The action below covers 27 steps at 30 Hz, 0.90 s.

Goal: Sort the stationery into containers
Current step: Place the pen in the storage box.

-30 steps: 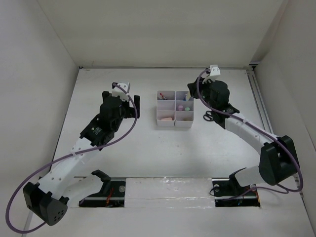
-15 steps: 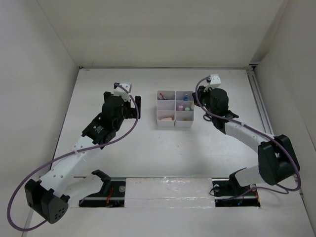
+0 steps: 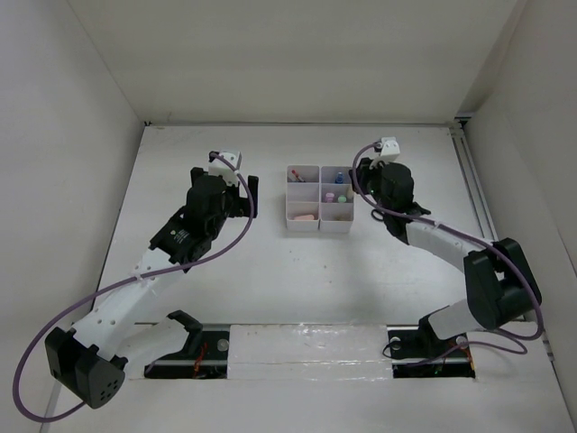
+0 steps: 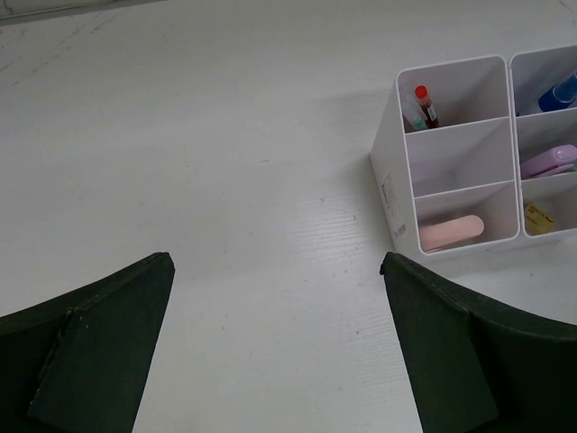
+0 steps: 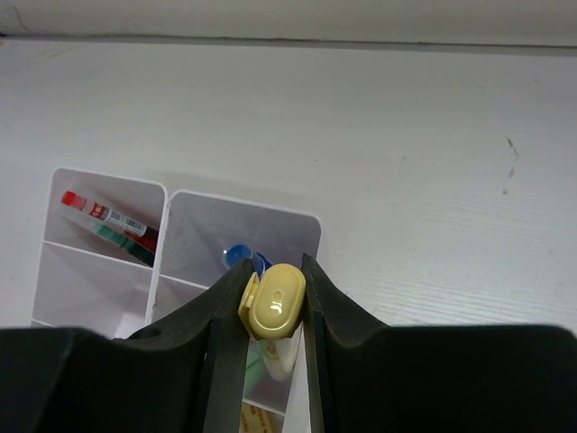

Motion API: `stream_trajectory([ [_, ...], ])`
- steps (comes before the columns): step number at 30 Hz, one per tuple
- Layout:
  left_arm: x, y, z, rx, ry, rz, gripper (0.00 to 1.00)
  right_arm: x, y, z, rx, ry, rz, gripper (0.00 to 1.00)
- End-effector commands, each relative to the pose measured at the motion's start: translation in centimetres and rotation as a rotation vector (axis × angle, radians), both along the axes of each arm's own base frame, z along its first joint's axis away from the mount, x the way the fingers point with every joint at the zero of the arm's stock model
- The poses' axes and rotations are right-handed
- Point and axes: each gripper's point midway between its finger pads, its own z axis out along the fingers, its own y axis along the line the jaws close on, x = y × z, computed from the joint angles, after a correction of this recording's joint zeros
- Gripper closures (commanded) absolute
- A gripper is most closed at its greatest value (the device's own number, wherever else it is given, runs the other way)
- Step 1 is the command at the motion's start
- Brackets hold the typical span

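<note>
Right gripper (image 5: 273, 287) clamps yellow highlighter (image 5: 274, 305), tray (image 5: 243, 202) just under jaws; left gripper (image 4: 275, 262) wide open, tray ahead-right of it

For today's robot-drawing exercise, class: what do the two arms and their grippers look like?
Left arm and right arm: white links, black joints, a looping purple cable each, a white block at each wrist. Left gripper and right gripper: broad dark fingers.
</note>
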Motion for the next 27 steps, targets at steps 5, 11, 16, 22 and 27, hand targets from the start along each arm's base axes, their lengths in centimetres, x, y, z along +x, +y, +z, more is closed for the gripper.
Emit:
stream_trajectory([
  [5, 0.3, -0.3, 2.8, -0.034, -0.057, -0.007, 0.0, -0.1, 0.7, 0.2, 0.003, -0.042, 0.006, 0.72],
  [11, 0.3, -0.2, 2.8, -0.048, -0.056, 0.007, 0.0, -1.2, 0.5, 1.6, 0.054, -0.072, 0.01, 0.26],
  [16, 0.5, 0.0, 2.5, -0.054, -0.048, 0.032, 0.0, -2.2, -0.3, 4.1, 0.102, -0.111, -0.018, 0.06],
  [22, 1.0, 0.3, 2.6, -0.128, -0.037, 0.116, 0.0, -3.2, -4.5, 4.0, 0.167, -0.013, -0.199, 0.0],
  [27, 1.0, 0.1, 5.7, -0.304, -0.065, 0.181, 0.0, -3.7, -10.7, 1.8, 0.154, 0.18, -0.528, 0.0],
])
